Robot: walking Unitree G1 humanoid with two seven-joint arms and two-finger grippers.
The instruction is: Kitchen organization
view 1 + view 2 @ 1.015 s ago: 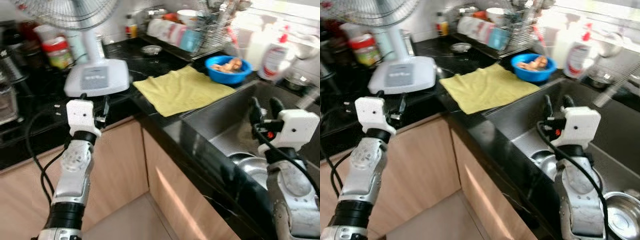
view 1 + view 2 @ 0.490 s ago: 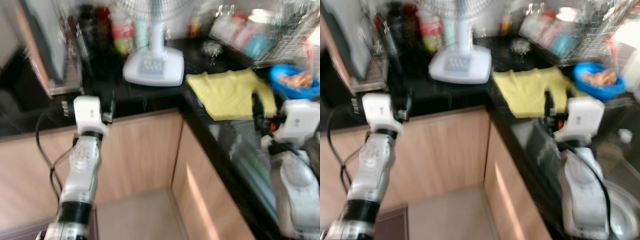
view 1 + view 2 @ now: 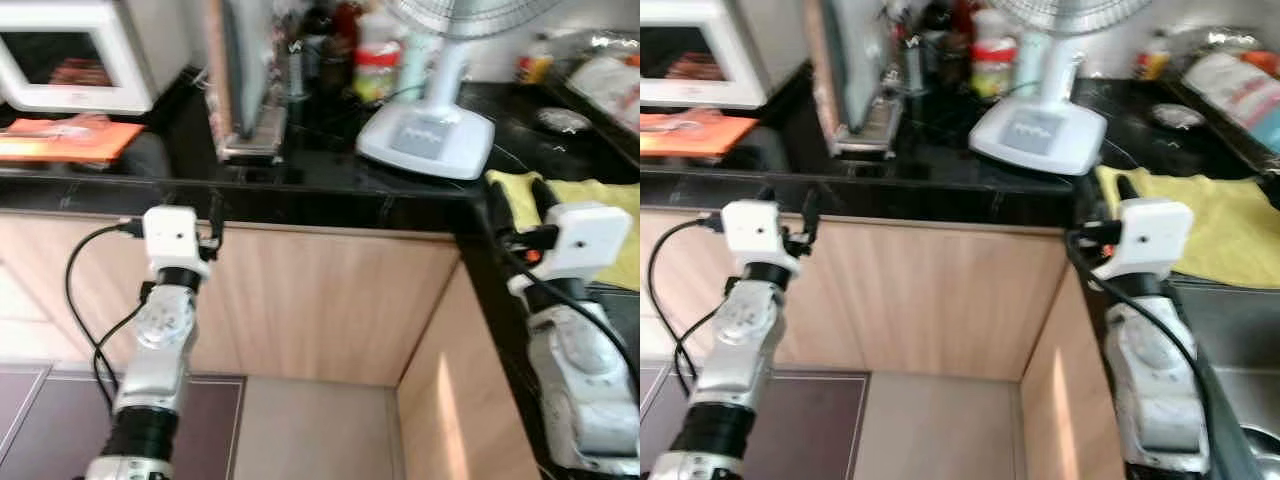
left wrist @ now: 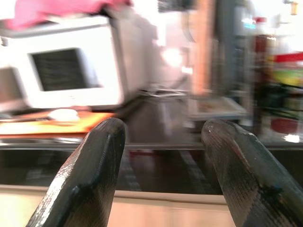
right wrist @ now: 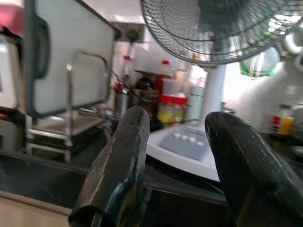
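Head views swung from sink to corner bench (image 3: 330, 190) with fan (image 3: 430, 130) and microwave (image 3: 70, 55); left gripper (image 4: 163, 156) and right gripper (image 5: 177, 161) jaws open, empty; likely seeking next item.

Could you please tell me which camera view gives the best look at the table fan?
The right wrist view: it shows the table fan large, with grille, pole and white button base, sharp between the right gripper's open fingers. The eye views catch its base and pole, the grille cropped. The left wrist view faces the microwave.
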